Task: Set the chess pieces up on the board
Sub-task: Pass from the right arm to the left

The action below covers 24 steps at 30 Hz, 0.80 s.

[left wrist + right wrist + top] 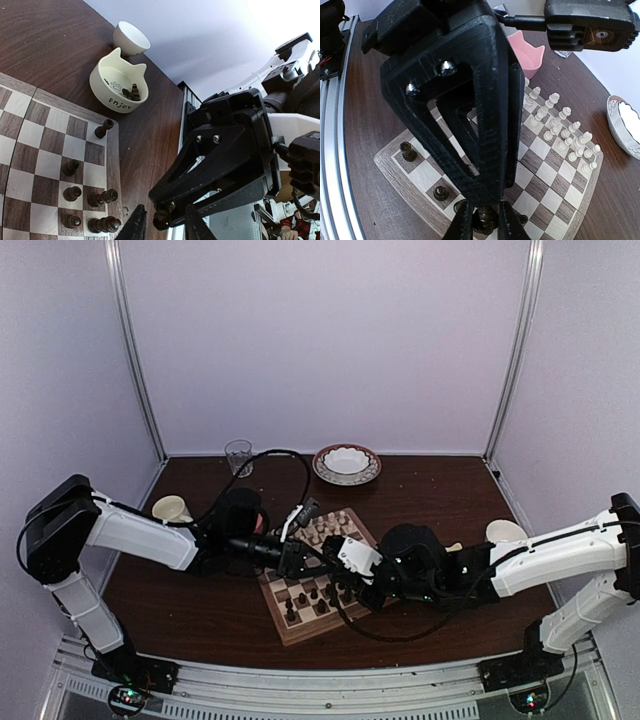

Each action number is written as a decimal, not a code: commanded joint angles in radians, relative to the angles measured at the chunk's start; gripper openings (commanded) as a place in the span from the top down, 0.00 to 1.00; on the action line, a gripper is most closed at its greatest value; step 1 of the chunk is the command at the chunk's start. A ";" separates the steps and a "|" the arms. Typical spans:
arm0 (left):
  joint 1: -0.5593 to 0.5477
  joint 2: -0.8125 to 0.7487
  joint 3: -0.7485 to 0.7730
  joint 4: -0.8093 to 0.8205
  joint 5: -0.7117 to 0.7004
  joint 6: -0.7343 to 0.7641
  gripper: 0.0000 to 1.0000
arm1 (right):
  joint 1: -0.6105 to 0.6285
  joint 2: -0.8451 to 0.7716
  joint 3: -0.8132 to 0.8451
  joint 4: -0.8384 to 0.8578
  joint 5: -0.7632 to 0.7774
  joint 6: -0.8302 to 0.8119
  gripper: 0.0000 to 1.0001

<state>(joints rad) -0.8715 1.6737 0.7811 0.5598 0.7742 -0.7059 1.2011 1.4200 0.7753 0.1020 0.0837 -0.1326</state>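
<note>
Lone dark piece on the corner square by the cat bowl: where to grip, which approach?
Probably the narrow neck under the head of the corner piece, coming straight down. It stands upright, apart from the other pieces, so there is room either side; its wide base sits flat on the board.

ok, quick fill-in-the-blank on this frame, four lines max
1. The cream bowl lettered "Enjoy" holds chess pieces coloured ___.
2. The right gripper is shut on a single chess ___.
3. In the top view, the clear glass stands to the ___ of the patterned dish.
4. Beyond the pale chessmen on the board sits a ___ cup.
Missing words: dark; piece; left; pink.
</note>
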 commanded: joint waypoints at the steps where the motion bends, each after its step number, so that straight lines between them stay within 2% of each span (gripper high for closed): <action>1: -0.007 0.024 0.031 0.033 0.017 -0.002 0.71 | 0.007 0.000 0.021 0.018 0.041 0.002 0.89; 8: -0.009 0.027 0.034 0.028 0.022 -0.001 0.73 | 0.007 0.003 0.021 0.023 0.061 0.005 0.91; 12: -0.009 0.027 0.036 0.025 0.022 0.000 0.90 | 0.006 0.009 0.024 0.023 0.060 0.005 0.91; 17: -0.009 0.028 0.038 0.018 0.019 0.004 0.95 | 0.007 0.007 0.021 0.025 0.072 0.007 0.90; 18: -0.009 0.027 0.038 0.016 0.019 0.005 0.95 | 0.007 0.007 0.020 0.027 0.076 0.008 0.88; 20: -0.009 0.020 0.037 0.004 0.009 0.015 0.96 | 0.007 0.004 0.014 0.034 0.083 0.007 0.73; 22: -0.009 0.008 0.035 -0.021 -0.010 0.036 0.97 | 0.008 -0.002 0.004 0.049 0.086 0.007 0.62; 24: -0.007 -0.016 0.037 -0.068 -0.042 0.068 0.96 | 0.008 -0.012 -0.008 0.064 0.091 0.009 0.57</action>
<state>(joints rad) -0.8745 1.6947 0.7937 0.5426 0.7708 -0.6983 1.2049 1.4208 0.7757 0.1146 0.1398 -0.1318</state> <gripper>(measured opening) 0.089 0.397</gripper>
